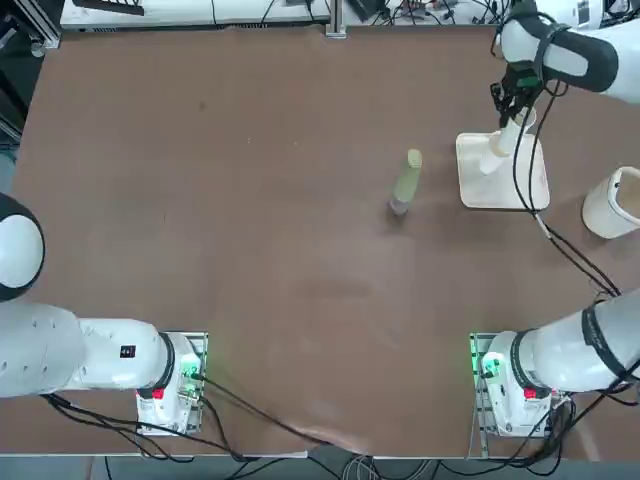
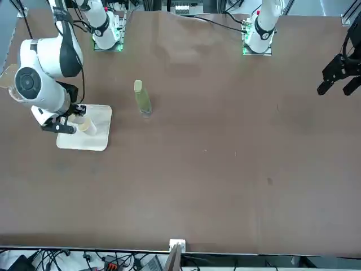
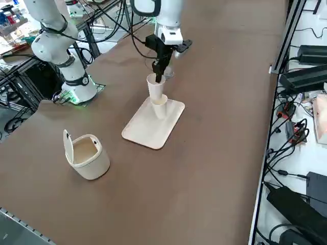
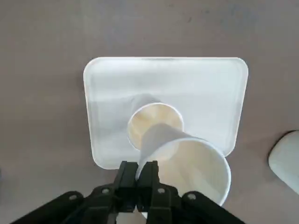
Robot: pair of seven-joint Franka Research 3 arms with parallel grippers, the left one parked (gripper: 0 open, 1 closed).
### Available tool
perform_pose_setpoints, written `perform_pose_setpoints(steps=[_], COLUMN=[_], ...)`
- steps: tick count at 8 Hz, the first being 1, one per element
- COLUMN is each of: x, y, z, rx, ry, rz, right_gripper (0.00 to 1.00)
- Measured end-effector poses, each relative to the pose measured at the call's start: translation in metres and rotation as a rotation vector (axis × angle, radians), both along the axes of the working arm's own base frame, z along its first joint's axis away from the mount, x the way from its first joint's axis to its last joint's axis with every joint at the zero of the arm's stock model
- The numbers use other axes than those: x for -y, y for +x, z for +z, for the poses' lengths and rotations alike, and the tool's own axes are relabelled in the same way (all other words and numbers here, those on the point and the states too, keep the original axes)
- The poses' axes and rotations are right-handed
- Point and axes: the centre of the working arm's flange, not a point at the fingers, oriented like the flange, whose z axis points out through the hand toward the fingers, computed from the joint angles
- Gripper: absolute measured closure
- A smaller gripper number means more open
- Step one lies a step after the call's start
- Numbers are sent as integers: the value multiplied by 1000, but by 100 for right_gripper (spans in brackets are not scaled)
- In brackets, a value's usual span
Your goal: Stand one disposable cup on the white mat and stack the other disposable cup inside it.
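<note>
The white mat lies at the table's far right. One disposable cup stands upright on it. The second cup hangs tilted over it, its base at the standing cup's mouth. I cannot tell whether the two touch. My right gripper is shut on the rim of this upper cup, one finger inside and one outside. In the front view both cups show on the mat beside the arm.
A slim bottle of yellowish liquid stands left of the mat, about a mat's width away. An off-white bucket-like container with a handle sits near the right edge, closer to the robot's base than the mat.
</note>
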Motion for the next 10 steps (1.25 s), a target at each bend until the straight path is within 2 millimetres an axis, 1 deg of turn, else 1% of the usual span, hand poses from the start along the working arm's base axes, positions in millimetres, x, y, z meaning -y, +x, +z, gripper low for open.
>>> perform_pose_setpoints(steps=[1, 3, 4, 5, 7, 8, 9, 10], x=[0, 1, 2, 3, 4, 5, 8, 16], y=[-2, -3, -2, -2, 1, 4, 10, 14], z=[-6, -8, -9, -11, -13, -7, 10, 43], rx=[-1, 6, 8, 7, 14, 27, 51, 66], ry=[0, 1, 2, 2, 3, 4, 4, 2], rz=[-3, -5, -7, -8, -10, -13, -20, -32], right_gripper=[97, 96, 89, 70, 34, 17, 1, 0])
